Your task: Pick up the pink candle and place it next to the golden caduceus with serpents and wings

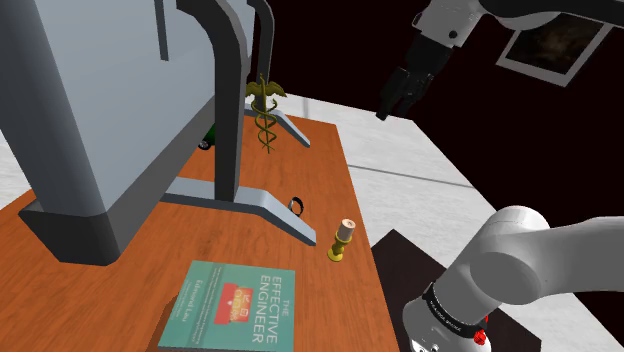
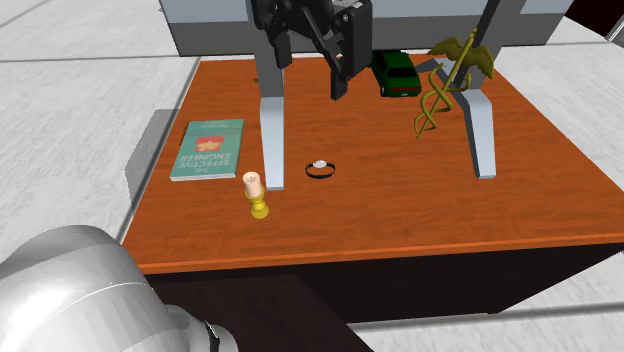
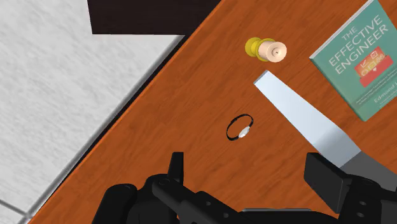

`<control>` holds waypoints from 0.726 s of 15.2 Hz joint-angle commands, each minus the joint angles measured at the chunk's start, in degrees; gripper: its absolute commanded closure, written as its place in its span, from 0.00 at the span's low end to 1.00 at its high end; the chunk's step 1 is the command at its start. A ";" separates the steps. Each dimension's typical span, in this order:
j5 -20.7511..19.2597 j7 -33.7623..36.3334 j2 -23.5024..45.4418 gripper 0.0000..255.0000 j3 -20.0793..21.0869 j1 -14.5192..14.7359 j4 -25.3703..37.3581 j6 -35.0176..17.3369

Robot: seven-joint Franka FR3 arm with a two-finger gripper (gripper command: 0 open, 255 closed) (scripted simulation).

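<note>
Standing near the desk [image 1: 110,280] edge, the candle [image 1: 342,240] is untouched — hand [image 1: 395,105] spread overhead.

Arm [image 1: 520,260] reaches high; gripper [image 1: 393,104] points downward, fingers [image 3: 176,168] apart, clasping nothing.

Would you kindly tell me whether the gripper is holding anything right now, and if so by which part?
Nothing is held. The gripper hangs open in the air, and the pale pink candle stands untouched on the table.
</note>
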State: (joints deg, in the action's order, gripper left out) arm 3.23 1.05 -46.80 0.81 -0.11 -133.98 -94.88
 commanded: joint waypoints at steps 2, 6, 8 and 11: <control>0.26 0.58 -0.99 0.00 0.79 0.24 -2.17 -1.15; 1.61 2.98 -4.48 0.00 4.11 1.49 -10.37 -5.75; 2.48 4.25 -5.92 0.00 5.89 2.31 -14.21 -8.07; 4.03 6.27 -7.63 0.00 8.77 3.80 -19.64 -11.66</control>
State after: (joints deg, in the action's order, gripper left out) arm 6.64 6.47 -54.12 8.44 3.15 -151.92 -105.14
